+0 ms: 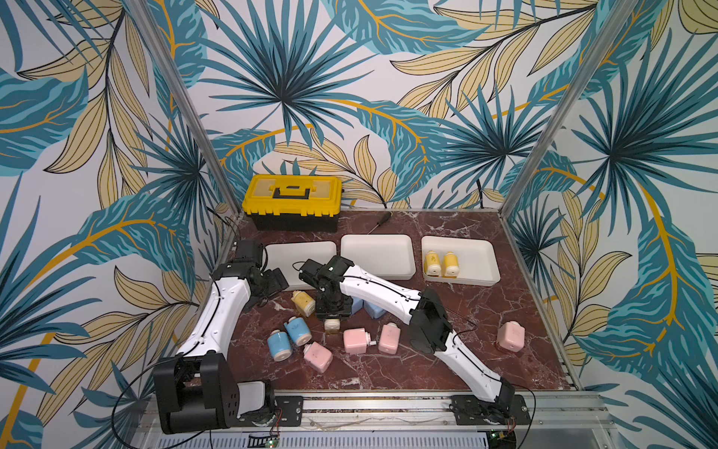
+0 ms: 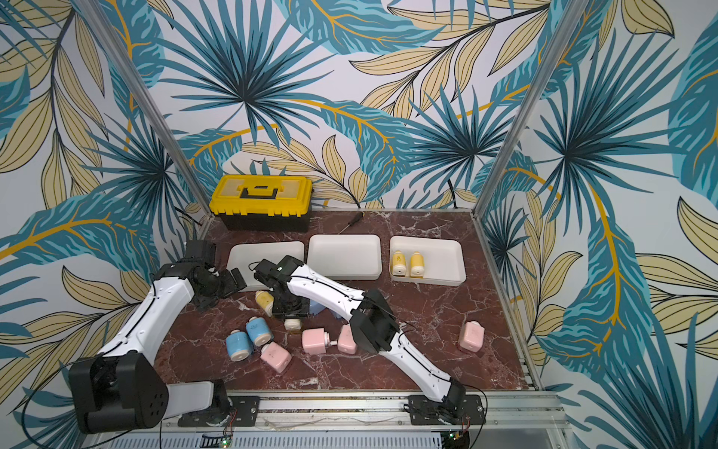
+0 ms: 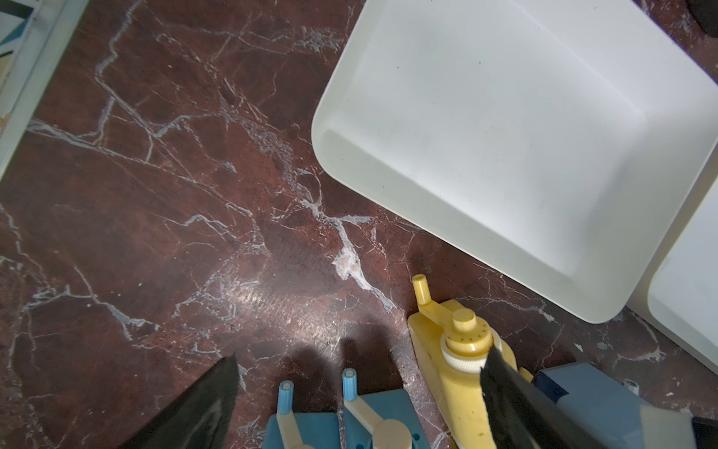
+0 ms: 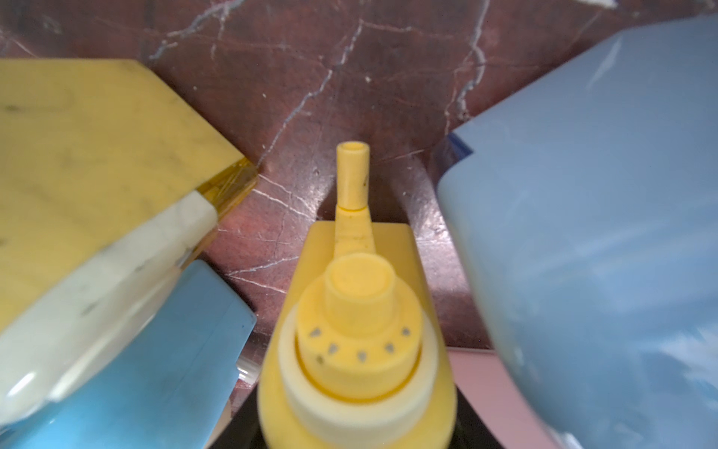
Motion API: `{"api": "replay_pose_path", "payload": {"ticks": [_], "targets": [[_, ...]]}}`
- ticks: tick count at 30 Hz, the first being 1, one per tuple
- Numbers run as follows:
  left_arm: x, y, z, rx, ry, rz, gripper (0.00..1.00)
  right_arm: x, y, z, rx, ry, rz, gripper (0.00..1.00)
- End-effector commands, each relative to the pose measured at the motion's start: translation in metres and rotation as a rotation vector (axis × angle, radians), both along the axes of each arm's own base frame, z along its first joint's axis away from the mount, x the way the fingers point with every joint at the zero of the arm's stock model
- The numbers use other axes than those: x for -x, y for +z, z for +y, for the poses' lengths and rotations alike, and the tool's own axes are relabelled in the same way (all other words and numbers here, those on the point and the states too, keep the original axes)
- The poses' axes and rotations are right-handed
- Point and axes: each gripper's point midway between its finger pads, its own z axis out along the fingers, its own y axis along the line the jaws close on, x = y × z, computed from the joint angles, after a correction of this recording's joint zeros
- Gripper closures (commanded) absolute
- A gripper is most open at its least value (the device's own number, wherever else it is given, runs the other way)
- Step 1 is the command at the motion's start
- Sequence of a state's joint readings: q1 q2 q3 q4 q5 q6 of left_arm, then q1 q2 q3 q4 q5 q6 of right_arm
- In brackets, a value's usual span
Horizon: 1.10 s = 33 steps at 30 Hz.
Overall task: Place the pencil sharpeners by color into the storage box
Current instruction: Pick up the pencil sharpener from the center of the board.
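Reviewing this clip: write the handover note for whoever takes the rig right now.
Left gripper: open, empty, beside the left tray.
Right gripper: closed on a yellow sharpener, low over the table amid the pile.
Done: two yellow sharpeners stand in the right tray.
Left: the held yellow one, another yellow sharpener lying on the table, four blue sharpeners and four pink sharpeners, all loose on the table. The left tray and the middle tray hold nothing.
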<state>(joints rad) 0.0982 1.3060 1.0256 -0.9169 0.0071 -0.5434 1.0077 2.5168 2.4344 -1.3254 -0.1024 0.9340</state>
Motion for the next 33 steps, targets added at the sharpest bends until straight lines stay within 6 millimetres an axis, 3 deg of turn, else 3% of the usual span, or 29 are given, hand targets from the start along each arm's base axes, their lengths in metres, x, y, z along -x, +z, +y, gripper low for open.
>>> {"api": "replay_pose_path", "payload": {"ticks": [1,20,33], "targets": [[0.003,0.001,0.005,-0.006,0.014,-0.002,0.01,0.011,-0.006,-0.005,0.028,0.021,0.042,0.51],[0.000,0.007,0.004,-0.004,0.014,-0.022,0.01,0.001,0.038,-0.004,-0.035,0.062,-0.050,0.57],[-0.004,0.010,0.002,0.011,0.013,-0.032,0.01,-0.003,0.081,-0.005,-0.090,0.093,-0.116,0.57]]}}
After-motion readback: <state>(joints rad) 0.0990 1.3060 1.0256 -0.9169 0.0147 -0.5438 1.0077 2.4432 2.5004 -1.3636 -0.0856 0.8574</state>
